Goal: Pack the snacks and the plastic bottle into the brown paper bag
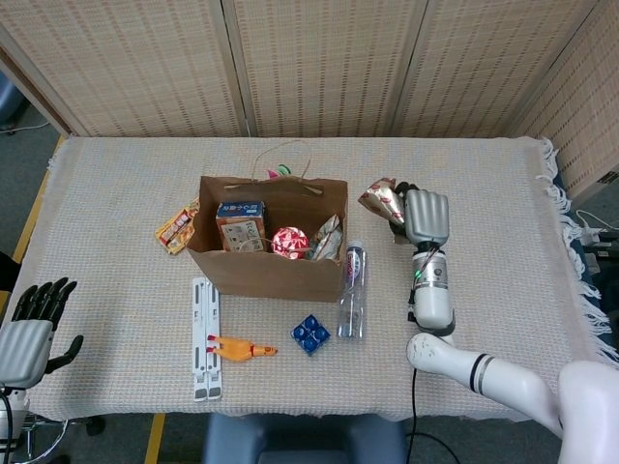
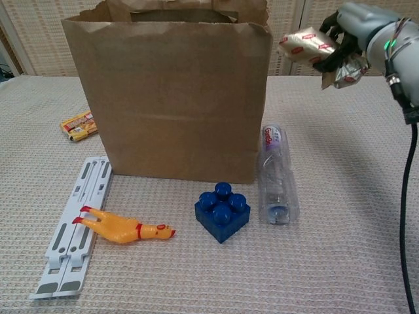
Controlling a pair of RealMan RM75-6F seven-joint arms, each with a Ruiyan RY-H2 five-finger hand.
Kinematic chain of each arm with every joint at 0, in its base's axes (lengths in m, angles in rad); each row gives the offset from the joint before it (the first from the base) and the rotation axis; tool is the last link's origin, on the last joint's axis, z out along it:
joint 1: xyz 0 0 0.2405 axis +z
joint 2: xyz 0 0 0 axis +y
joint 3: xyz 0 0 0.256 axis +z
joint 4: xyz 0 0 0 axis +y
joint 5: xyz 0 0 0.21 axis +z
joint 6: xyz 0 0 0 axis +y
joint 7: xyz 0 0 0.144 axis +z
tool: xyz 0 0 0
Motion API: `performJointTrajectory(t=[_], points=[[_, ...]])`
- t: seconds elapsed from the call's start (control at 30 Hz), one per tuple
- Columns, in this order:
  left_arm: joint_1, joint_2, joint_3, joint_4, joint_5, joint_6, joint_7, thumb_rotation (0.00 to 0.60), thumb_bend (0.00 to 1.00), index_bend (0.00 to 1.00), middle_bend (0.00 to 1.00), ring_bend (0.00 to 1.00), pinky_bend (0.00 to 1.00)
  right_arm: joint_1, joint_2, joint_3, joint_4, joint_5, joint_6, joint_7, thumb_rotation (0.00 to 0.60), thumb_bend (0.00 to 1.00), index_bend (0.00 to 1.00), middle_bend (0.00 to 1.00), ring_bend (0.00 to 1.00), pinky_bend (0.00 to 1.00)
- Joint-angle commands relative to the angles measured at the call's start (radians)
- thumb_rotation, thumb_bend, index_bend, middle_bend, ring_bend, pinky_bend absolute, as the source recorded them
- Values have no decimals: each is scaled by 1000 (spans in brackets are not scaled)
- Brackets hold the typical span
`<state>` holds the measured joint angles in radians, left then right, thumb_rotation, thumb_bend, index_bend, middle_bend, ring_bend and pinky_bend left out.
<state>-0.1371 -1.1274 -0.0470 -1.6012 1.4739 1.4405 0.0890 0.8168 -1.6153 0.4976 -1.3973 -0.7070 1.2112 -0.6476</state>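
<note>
The brown paper bag [image 1: 269,273] [image 2: 171,98] stands open mid-table with a small box [image 1: 240,224], a round red snack [image 1: 288,242] and a silvery packet [image 1: 327,237] inside. My right hand [image 1: 426,217] [image 2: 361,29] grips a shiny foil snack packet [image 1: 381,200] [image 2: 308,44] in the air, right of the bag's top. A clear plastic bottle [image 1: 352,290] [image 2: 277,175] lies on the cloth by the bag's right side. A yellow-red snack packet [image 1: 176,229] [image 2: 79,124] lies left of the bag. My left hand [image 1: 29,329] hangs open off the table's front left corner.
A blue toy brick [image 1: 310,334] [image 2: 222,210], a yellow rubber chicken [image 1: 242,348] [image 2: 123,229] and a white folding stand [image 1: 204,338] [image 2: 69,225] lie in front of the bag. Woven screens stand behind the table. The cloth's fringed edge [image 1: 571,251] runs along the right.
</note>
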Motion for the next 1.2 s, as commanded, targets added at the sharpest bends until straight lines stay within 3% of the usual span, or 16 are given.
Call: performJointTrajectory(t=[0.03,0.23,0.4,0.57,0.8,0.87,0.97,1.07,1.2], points=[[1,-1,0,0,1,2,4,600,353,40,0,0,0,-66,190,84,-291,-69,149,1,600,365,648,580,614,711],[3,-6,-2,-2,-3,6,16,600,353,40,0,0,0,-3,218,103,-465,-110,199,-89,600,365,643,580,609,706],[2,-6,-3,-3,-5,5,17,600,353,40,0,0,0,88,168,79,-515,-133,211,-178,600,366,635,580,602,698],[1,-3,-2,-1,-3,3,6,600,353,41,0,0,0,188,73,51,-474,-110,216,-266,600,366,625,580,596,691],[0,2,0,4,2,-1,-19,600,354,46,0,0,0,284,-54,21,-332,-64,210,-316,600,365,583,580,556,660],[0,3,0,6,3,-2,-23,600,354,46,0,0,0,293,-71,18,-309,-12,209,-347,600,352,412,511,413,569],[-2,5,0,7,3,-5,-28,600,354,46,0,0,0,304,-71,37,-318,92,205,-401,600,209,43,252,135,385],[-2,5,1,6,3,-6,-28,600,354,46,0,0,0,306,-60,41,-327,114,202,-401,600,118,0,123,27,254],[-2,5,0,4,2,-5,-23,600,354,46,0,0,0,300,-42,41,-353,113,201,-377,600,87,0,94,12,221]])
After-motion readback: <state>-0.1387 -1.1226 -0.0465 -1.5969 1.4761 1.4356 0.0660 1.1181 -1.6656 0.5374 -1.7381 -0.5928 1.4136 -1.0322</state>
